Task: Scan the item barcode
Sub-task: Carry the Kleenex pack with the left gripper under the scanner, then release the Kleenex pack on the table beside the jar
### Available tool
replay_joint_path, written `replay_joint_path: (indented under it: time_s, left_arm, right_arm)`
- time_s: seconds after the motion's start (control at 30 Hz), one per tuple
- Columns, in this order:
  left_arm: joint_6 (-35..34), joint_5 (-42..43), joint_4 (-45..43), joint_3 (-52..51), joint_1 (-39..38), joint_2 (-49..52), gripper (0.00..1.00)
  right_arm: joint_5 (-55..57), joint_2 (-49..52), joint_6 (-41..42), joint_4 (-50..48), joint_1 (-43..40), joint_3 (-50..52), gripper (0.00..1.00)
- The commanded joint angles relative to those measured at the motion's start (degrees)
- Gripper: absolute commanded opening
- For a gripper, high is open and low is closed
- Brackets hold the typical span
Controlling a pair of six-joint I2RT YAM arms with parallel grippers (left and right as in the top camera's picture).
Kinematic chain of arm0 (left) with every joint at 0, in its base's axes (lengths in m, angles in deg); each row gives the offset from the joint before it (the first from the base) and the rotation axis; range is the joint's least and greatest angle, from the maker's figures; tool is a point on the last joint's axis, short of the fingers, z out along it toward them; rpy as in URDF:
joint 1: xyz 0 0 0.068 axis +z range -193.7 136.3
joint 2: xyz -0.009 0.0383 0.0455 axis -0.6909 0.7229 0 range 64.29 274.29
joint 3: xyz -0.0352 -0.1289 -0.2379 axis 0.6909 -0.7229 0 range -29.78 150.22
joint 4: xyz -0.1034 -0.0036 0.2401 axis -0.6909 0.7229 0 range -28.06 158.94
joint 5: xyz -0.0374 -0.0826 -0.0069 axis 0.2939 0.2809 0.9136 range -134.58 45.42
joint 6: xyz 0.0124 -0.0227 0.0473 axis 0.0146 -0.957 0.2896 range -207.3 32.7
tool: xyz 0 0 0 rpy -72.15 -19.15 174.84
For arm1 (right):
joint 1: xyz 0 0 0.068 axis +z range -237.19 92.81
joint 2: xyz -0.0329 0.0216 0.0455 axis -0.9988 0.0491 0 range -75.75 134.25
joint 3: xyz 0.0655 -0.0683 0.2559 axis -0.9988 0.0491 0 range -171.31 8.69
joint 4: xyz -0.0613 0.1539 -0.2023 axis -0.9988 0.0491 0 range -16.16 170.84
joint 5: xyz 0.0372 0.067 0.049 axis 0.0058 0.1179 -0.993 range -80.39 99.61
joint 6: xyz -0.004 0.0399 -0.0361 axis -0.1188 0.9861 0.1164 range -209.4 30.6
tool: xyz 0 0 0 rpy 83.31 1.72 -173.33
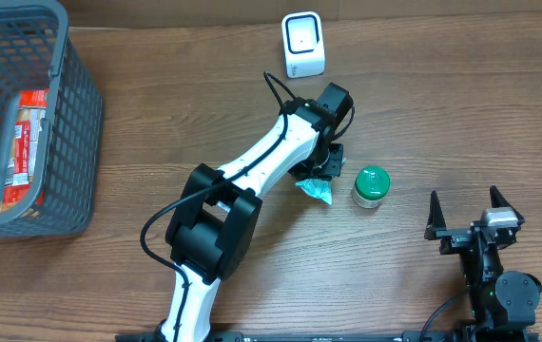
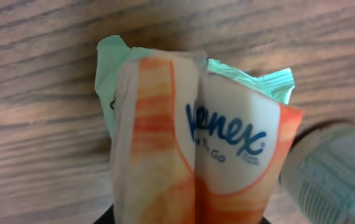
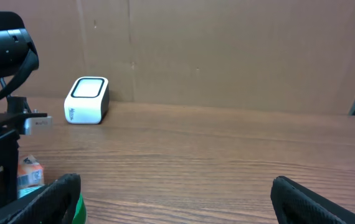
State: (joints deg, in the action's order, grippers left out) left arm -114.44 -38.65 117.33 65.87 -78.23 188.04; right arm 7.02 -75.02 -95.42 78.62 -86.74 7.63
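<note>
From above, the left gripper [image 1: 326, 167] is mostly lost under its own wrist, and only a teal corner of the pack [image 1: 317, 190] pokes out. In the left wrist view the pack runs off the bottom edge and hides the fingers behind it. The jar [image 2: 336, 171] beside it is a blur, cut by the right edge. The basket [image 1: 76, 123] is clipped at top and left, and the print on the packet [image 1: 24, 142] inside is too small to read. On the right gripper [image 1: 463, 195], seen from its own wrist, the fingers [image 3: 305, 199] are cut off by the bottom edge.
</note>
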Motion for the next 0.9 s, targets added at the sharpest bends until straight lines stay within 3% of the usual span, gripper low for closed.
replay_joint_path:
  time_s: [0.0, 0.1, 0.13, 0.53, 0.7, 0.77, 0.87]
  left_arm:
    - [-2.7, 0.3, -2.5, -2.9, -0.4, -2.1, 0.27]
    - [-2.6, 0.2, -3.9, -4.4, -0.5, -2.1, 0.55]
    - [-2.2, 0.2, -3.8, -4.4, -0.5, -2.1, 0.59]
    - [5.5, 1.2, -1.2, -0.4, 1.0, -2.2, 0.73]
    - [8.6, 0.7, 2.1, 5.6, 1.3, -2.3, 0.91]
    - [9.4, -2.4, 4.5, 9.5, 1.7, -2.5, 0.98]
    - [10.4, -11.7, 11.5, 18.5, 2.8, -2.7, 1.00]
  right_arm:
    - [-0.1, -0.6, -0.2, -0.2, -0.2, 0.6, 1.00]
    - [-0.1, -0.6, -0.2, -0.2, -0.2, 0.6, 1.00]
    - [-0.1, -0.6, -0.2, -0.2, -0.2, 0.6, 1.00]
    - [-0.1, -0.6, -0.2, -0.2, -0.2, 0.6, 1.00]
    - [-0.1, -0.6, -0.2, -0.2, -0.2, 0.6, 1.00]
    - [-0.1, -0.6, -0.2, -0.2, -0.2, 0.6, 1.00]
    - [-0.1, -0.6, -0.2, -0.2, -0.2, 0.6, 1.00]
